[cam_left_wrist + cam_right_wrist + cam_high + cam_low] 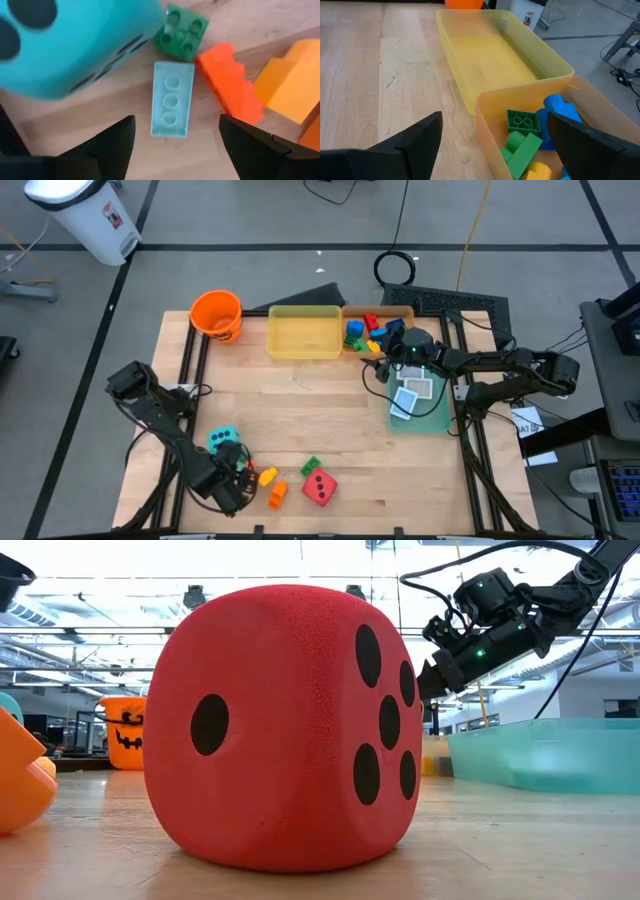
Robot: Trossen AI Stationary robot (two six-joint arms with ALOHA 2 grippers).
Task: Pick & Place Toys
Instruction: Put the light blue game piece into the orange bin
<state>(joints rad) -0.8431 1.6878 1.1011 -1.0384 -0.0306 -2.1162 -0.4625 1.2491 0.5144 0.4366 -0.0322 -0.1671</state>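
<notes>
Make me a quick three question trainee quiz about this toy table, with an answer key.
1. True or false: the yellow tray holds several bricks.
2. The pale brick between the left pincer's fingers lies beside which die? A red, B cyan, C neither.
3. Fill in: the white cards lie in the ____ tray.

Key: 1 false, it looks empty. 2 B, the cyan die. 3 green, the green tray; the right pincer hangs open above the orange tray.

You see two dark, jointed arms with black cables looped along them; the right arm's wrist shows small green lights, and both have matte black jaws.
</notes>
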